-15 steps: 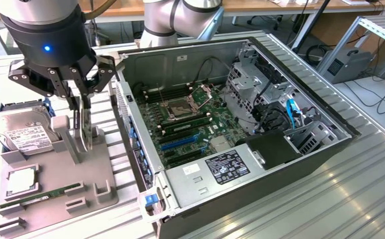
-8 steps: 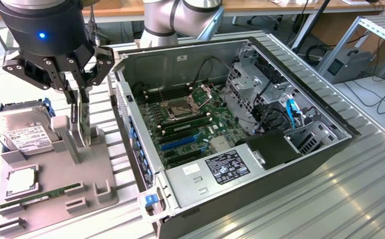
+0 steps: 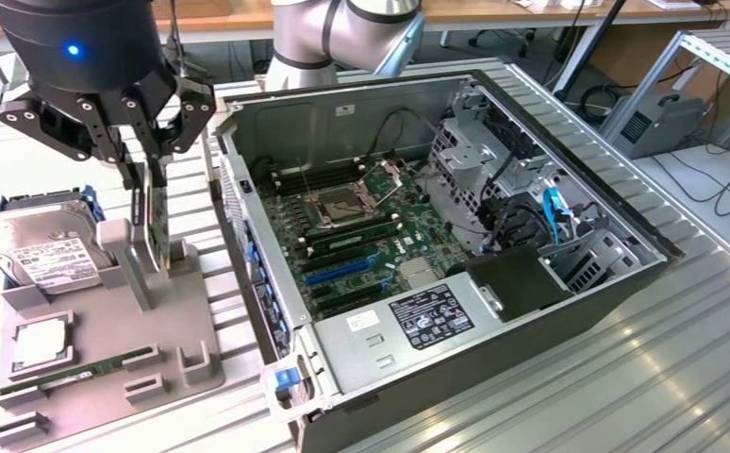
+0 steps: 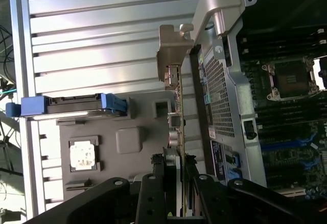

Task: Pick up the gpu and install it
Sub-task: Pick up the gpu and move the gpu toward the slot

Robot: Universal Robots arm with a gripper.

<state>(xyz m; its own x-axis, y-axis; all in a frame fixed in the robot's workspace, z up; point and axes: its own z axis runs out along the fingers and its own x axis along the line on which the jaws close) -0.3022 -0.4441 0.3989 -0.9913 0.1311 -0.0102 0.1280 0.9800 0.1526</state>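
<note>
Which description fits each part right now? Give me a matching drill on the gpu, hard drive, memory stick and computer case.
1 gpu
2 hard drive
3 memory stick
4 computer case

A side open, motherboard exposed
B green, standing on edge in the fixture
C upright, gripped by the tool
D white label facing sideways

Pairs: 1-C, 2-D, 3-B, 4-A

gpu (image 3: pixel 158 226): bare silver metal bracket | holder tray (image 3: pixel 101 330): matt grey plastic | table (image 3: pixel 667 377): ribbed shiny metal
</note>
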